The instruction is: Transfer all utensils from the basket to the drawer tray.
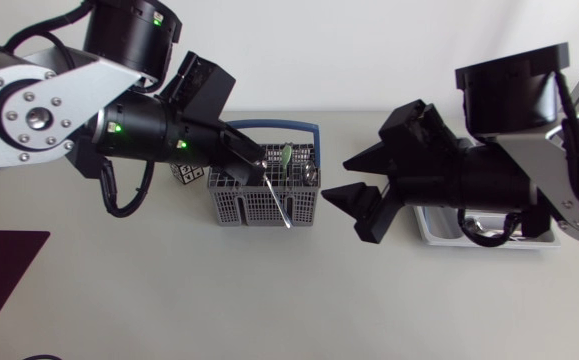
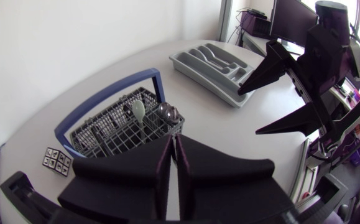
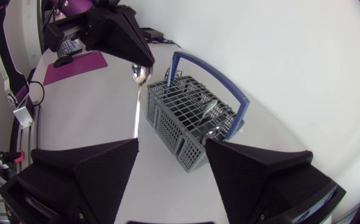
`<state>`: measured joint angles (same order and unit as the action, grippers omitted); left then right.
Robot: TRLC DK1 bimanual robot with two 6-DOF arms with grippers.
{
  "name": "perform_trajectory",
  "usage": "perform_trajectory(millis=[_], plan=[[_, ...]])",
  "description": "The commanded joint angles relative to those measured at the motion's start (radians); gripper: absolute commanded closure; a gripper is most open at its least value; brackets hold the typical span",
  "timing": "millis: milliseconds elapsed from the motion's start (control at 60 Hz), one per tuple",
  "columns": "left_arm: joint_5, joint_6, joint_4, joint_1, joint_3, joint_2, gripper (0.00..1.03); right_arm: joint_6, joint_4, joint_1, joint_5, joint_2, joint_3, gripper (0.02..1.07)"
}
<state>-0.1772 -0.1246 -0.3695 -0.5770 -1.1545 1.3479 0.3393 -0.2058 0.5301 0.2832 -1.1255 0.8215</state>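
Progress looks early: your left end effector [image 1: 262, 168] pinches a silver metal spoon [image 1: 277, 200] above the grey wire basket [image 1: 231, 205], green utensil [image 1: 285, 155] inside; grey plastic drawer tray [image 1: 434, 231] lies at 3 o'clock; right end effector [image 1: 337, 178] gapes empty.

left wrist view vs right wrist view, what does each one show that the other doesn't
Only the left wrist view: the grey plastic compartmented drawer tray and a small checkered cube. Only the right wrist view: the purple mat and the silver metal spoon dangling full length from the left end effector. Both: the grey wire basket with a blue handle and the open right end effector.
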Motion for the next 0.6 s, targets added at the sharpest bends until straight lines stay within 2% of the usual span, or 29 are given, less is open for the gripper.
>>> perform_trajectory(millis=[0,50,150,267,333,583], plan=[[-0.065,0.063,-0.02,0.029,-0.044,0.037,1.0,-0.068,0.011,0.044,-0.003,-0.051,0.048,0.35],[-0.11,0.072,-0.037,0.049,-0.062,0.054,1.0,-0.074,0.017,0.064,-0.003,-0.076,0.064,0.35],[-0.205,0.095,-0.062,0.085,-0.096,0.085,1.0,-0.091,0.025,0.1,-0.006,-0.132,0.096,0.45],[-0.289,0.118,-0.082,0.103,-0.122,0.117,1.0,-0.092,0.042,0.12,-0.007,-0.181,0.114,0.51],[-0.303,0.121,-0.088,0.106,-0.131,0.129,1.0,-0.089,0.057,0.126,-0.007,-0.204,0.117,0.57],[-0.331,0.123,-0.109,0.103,-0.159,0.158,1.0,-0.08,0.075,0.126,-0.006,-0.238,0.123,0.57]])
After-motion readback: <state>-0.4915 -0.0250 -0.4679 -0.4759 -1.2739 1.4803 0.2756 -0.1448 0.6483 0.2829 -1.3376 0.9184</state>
